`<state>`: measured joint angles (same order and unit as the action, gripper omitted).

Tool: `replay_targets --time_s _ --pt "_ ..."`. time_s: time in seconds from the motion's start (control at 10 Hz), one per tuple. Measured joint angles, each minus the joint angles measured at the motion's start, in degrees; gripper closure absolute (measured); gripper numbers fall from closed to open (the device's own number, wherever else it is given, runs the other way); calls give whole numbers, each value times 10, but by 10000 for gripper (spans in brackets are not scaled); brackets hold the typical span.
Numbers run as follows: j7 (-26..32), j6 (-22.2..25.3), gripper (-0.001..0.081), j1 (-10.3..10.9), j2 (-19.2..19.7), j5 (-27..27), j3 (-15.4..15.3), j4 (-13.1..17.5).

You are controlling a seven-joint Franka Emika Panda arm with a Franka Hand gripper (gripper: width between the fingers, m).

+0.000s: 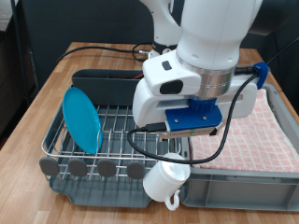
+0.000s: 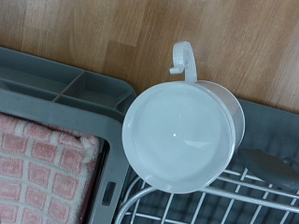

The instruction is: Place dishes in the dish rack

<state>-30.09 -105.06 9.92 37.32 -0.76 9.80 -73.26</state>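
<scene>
The white handled mug (image 1: 163, 180) is at the corner of the silver wire dish rack (image 1: 121, 126) nearest the exterior view's bottom, right beside the grey bin. My gripper (image 1: 173, 149) hangs directly above it; its fingers are hidden behind the blue mount. In the wrist view the mug (image 2: 182, 135) fills the middle, showing a round white face with the handle pointing at the wood, above the rack's wires (image 2: 234, 201). No fingers show there. The light-blue plate (image 1: 82, 119) stands on edge in the rack at the exterior view's left. The wooden spoon is out of view.
The grey bin lined with pink checked cloth (image 1: 271, 140) stands against the rack on the exterior view's right and also shows in the wrist view (image 2: 37, 173). The rack's tall dark back compartment (image 1: 103, 84) is behind. A black cable (image 1: 93, 51) trails over the wooden table (image 1: 47, 93).
</scene>
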Motion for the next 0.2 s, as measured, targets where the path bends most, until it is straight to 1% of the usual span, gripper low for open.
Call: replay_targets --time_s 0.2 --pt "-4 8 4 2 -6 2 0 0"
